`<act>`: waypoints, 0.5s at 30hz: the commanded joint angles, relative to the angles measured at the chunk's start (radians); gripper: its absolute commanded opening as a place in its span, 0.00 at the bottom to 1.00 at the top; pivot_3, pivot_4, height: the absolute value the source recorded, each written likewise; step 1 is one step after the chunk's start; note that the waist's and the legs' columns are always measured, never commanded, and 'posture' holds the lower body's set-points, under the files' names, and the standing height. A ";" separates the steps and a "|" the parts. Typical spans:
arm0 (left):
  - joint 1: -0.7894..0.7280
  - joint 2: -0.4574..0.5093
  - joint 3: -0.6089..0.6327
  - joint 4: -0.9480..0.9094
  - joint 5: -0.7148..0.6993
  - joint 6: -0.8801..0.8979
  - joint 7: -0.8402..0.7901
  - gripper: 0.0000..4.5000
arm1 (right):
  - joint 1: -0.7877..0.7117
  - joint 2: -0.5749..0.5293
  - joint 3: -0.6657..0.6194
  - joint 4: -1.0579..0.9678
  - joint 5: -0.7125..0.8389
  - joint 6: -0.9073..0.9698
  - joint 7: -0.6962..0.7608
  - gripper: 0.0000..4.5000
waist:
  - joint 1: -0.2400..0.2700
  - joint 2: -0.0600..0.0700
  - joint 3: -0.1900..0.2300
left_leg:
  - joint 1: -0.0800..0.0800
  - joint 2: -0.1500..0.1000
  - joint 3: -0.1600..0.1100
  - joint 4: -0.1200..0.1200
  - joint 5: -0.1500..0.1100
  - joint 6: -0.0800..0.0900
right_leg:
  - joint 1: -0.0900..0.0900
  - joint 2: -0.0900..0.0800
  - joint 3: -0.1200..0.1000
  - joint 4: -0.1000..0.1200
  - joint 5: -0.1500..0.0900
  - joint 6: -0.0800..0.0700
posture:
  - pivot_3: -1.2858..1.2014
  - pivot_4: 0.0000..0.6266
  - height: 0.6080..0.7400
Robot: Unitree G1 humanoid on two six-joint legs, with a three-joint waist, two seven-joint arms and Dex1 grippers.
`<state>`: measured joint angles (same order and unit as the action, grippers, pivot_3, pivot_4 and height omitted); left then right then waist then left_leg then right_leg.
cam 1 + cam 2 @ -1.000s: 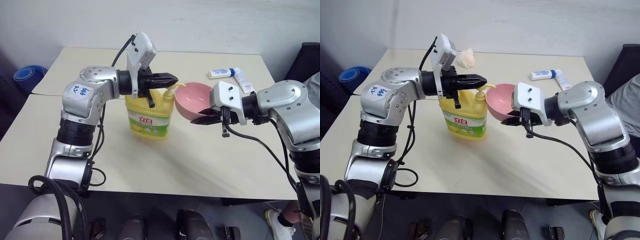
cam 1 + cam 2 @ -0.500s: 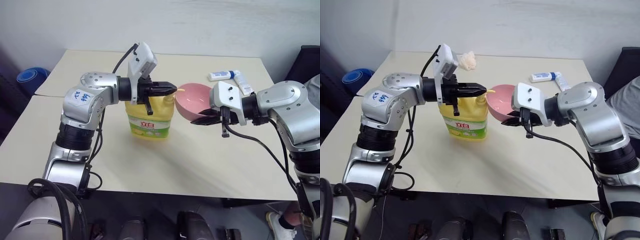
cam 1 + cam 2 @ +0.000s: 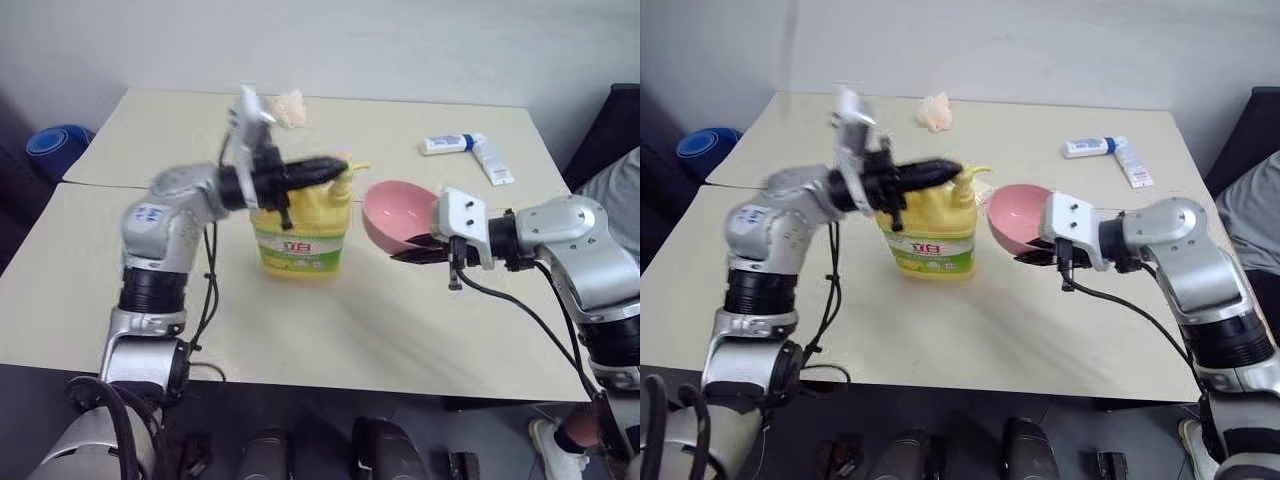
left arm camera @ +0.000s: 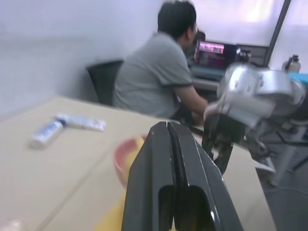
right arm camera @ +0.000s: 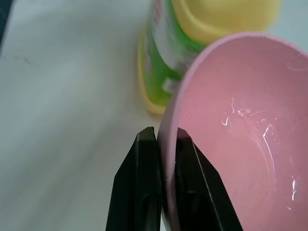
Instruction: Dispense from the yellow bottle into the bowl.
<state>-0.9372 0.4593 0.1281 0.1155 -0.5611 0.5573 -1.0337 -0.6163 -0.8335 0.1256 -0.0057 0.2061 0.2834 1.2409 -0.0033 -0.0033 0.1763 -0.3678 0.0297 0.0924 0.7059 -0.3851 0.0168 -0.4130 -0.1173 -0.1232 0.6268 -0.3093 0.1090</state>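
Your right gripper [image 5: 166, 139], clamped on the bowl [image 3: 395, 213] rim, has dropped away to the bottle's [image 3: 298, 225] three o'clock. Your left gripper [image 3: 335, 166], shut and empty, has lifted off the pump, so the dispensing looks done.

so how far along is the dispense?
Done: the right claw is shut on the bowl's rim, and clear streaks in the bowl suggest some liquid is in. In hand: the shut left claw is by the yellow bottle's pump. Left: possibly more pumps.

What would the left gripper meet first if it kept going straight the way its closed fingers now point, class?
Probably the pink bowl, held up by the right gripper. The left gripper points across the top of the yellow bottle toward it. Depth is unclear, so it may pass just above the bowl.
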 commanded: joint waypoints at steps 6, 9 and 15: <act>0.285 0.168 0.039 -0.184 -0.008 -0.147 -0.181 0.01 | 0.032 0.071 -0.034 0.536 -0.099 -0.423 -0.077 0.00 | -0.009 0.001 0.001 | 0.001 0.001 0.000 0.002 0.000 0.000 | 0.002 0.000 -0.002 0.000 0.000 0.000 | 0.52 0.24 1.00; 0.448 0.202 0.056 -0.219 0.003 -0.186 -0.187 0.00 | 0.011 0.104 -0.029 0.708 -0.142 -0.548 -0.126 0.07 | -0.017 0.002 0.002 | 0.000 0.002 0.000 0.002 0.000 0.000 | 0.002 0.000 -0.002 0.001 0.000 0.000 | 0.52 0.24 1.00; 0.695 0.176 0.099 -0.227 0.070 -0.323 -0.094 0.27 | 0.011 0.139 -0.056 0.870 -0.140 -0.673 -0.130 0.51 | -0.023 0.003 0.002 | 0.000 0.006 -0.002 0.002 0.000 0.000 | 0.002 -0.001 -0.001 0.001 0.000 0.000 | 0.52 0.24 1.00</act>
<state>-0.2509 0.6375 0.1964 -0.0799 -0.5043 0.2824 -1.1579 -0.6040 -0.6958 0.1080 0.8539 0.0469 -0.3447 1.1075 -0.0265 -0.0006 0.1783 -0.3678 0.0355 0.0904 0.7085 -0.3849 0.0170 -0.4111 -0.1183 -0.1246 0.6279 -0.3093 0.1089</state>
